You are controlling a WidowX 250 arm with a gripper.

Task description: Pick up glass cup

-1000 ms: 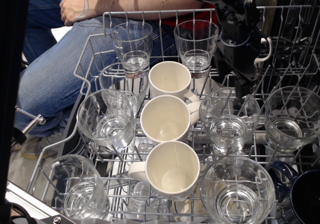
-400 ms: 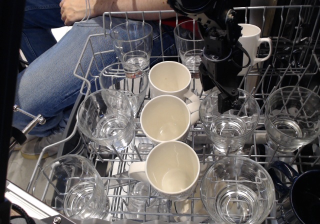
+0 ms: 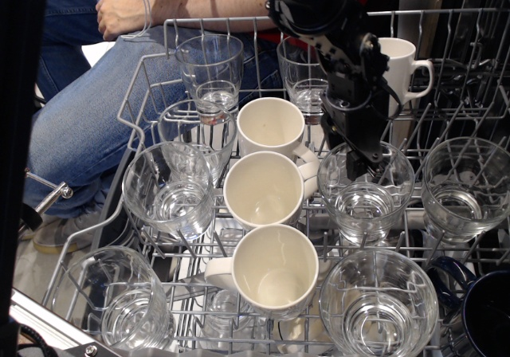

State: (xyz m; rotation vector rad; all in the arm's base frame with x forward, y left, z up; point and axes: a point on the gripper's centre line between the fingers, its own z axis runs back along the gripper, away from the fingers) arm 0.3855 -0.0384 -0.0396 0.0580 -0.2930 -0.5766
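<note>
The glass cup (image 3: 365, 194) under my gripper is a wide, clear tumbler standing upright in the wire rack (image 3: 151, 70), right of the middle cream mug (image 3: 264, 188). My black gripper (image 3: 363, 166) comes down from the top centre, and its fingertips sit at the cup's far rim, dipping into its mouth. The fingers look slightly apart, with nothing held. More such wide tumblers stand at the right (image 3: 466, 186), front right (image 3: 378, 303), left (image 3: 169, 188) and front left (image 3: 119, 297).
Three cream mugs stand in a column down the middle, with another white mug (image 3: 398, 58) at the back. Two taller narrow glasses (image 3: 211, 74) (image 3: 305, 74) stand at the rear. A dark blue mug (image 3: 482, 317) is at front right. A seated person (image 3: 159, 6) is behind the rack.
The arm has swung left from the back right and come down, so the gripper now sits at the cup's far rim. The white mug at the back has become visible.
</note>
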